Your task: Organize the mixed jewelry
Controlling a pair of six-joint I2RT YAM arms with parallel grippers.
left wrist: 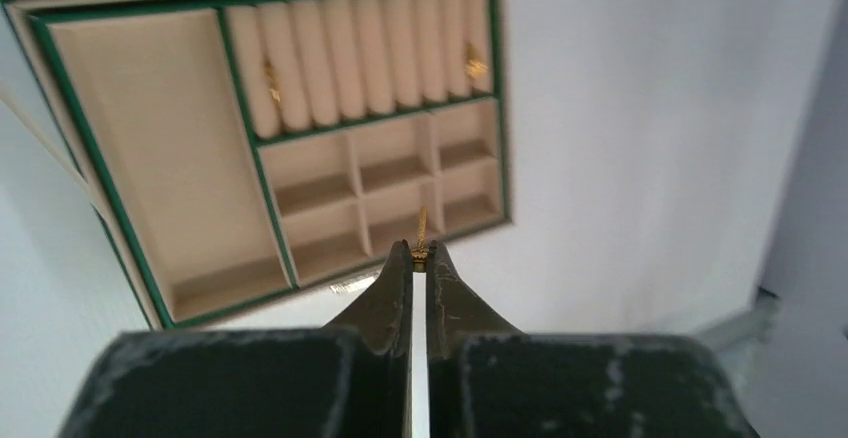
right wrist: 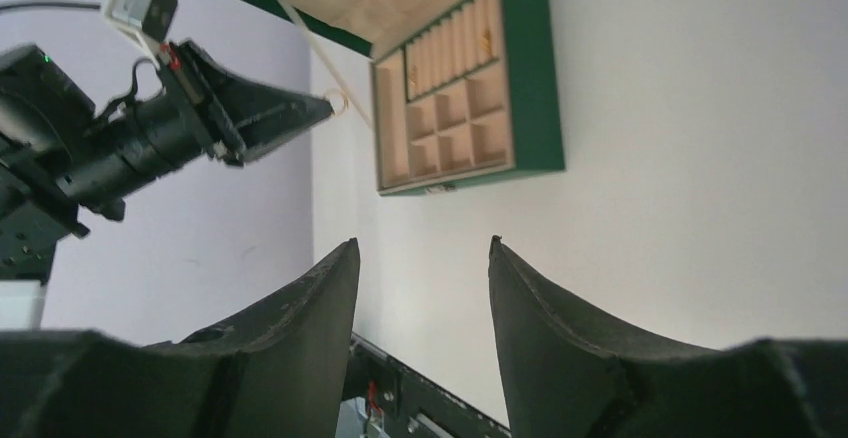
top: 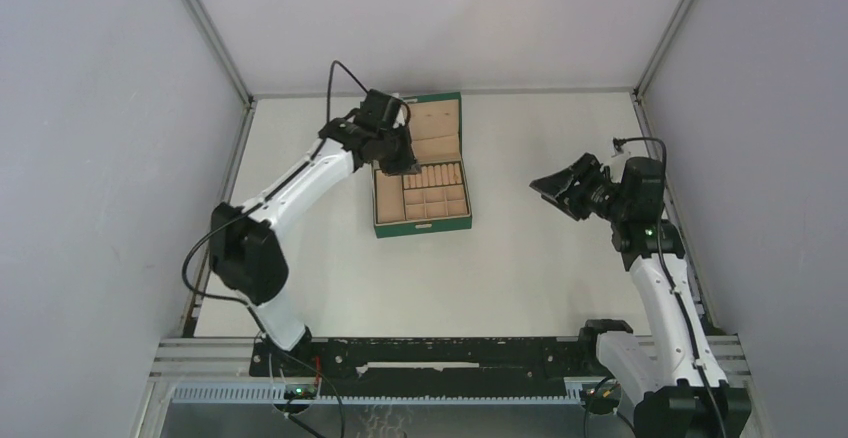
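White tabletop [top: 520,278], walled in grey, carries an open dark green jewelry box [top: 424,226] with tan compartments at upper centre of the overhead frame. Left gripper [left wrist: 420,254] hangs over the box, jaws pinched on a thin gold ring [left wrist: 421,230] seen edge-on at their tips. Right gripper [top: 548,188] hangs at centre right, well apart from the box, jaws spread and holding nothing. One gold piece [left wrist: 271,80] sits near the left end of the ring rolls [left wrist: 360,53] in the wrist view, another gold piece [left wrist: 475,61] at the right end.
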